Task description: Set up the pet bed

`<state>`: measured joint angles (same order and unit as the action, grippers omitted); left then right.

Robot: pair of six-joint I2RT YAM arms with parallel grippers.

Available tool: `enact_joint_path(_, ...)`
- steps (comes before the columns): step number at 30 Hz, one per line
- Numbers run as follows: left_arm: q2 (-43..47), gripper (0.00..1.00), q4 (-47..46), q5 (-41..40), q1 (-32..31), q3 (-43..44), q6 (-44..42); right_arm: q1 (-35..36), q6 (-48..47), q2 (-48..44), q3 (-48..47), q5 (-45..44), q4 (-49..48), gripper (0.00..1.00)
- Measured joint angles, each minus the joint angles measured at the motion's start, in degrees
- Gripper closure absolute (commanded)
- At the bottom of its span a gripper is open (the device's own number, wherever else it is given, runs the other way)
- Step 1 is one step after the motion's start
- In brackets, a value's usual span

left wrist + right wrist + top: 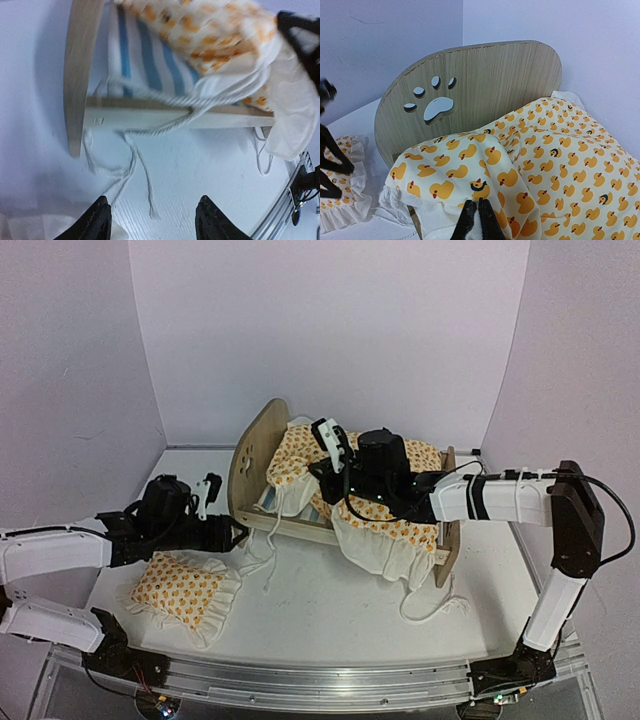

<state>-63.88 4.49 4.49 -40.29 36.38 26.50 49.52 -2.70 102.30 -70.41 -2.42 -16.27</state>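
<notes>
Two arms out. Left arm (60,550) lies low across the table (330,610), forearm level, wrist pointing at the near corner of the bed (257,455) by the headboard (485,75). Right arm (500,498): elbow high at the right, forearm level, reaching leftward over the bed, wrist above the blanket (560,150).

Bed stands mid-table, toward the back wall, headboard on the left, footboard (449,530) on the right. Blanket covers most of the mattress (150,65); only a striped patch shows at the head end. Blanket also spills over the near rail (175,117) and hangs down by the footboard. Loose cords (140,165) trail on the table beneath the rail. Pillow (180,585) lies flat on the table beside the left wrist; cut off at the frame edge in the right wrist view. Headboard edge blurred in the left wrist view.

Left gripper (153,200): fingers apart, nothing between them, clear of the bed, above the cords. Right gripper (478,220): fingertips pressed together at a blanket fold; whether cloth is nipped between them, cannot tell.
</notes>
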Motion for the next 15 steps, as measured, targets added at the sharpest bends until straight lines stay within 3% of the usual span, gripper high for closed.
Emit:
enact_joint_path(5,-6.1,0.51,-5.1,-1.3,-0.9,-5.4,11.2,0.0,0.9,0.0,-0.7,0.2,0.7,1.00)
enact_joint_path(8,-9.5,0.53,-8.9,-7.4,-3.5,-5.3,12.6,0.0,1.2,0.0,-0.8,0.3,0.9,1.00)
enact_joint_path(12,-14.6,0.64,-11.1,-14.4,-6.8,-2.8,12.3,0.0,1.3,0.0,-0.8,0.7,1.1,1.00)
enact_joint_path(15,-19.0,0.65,-12.8,-19.8,-8.2,-0.8,12.8,0.0,1.3,0.0,-0.8,1.0,1.2,1.00)
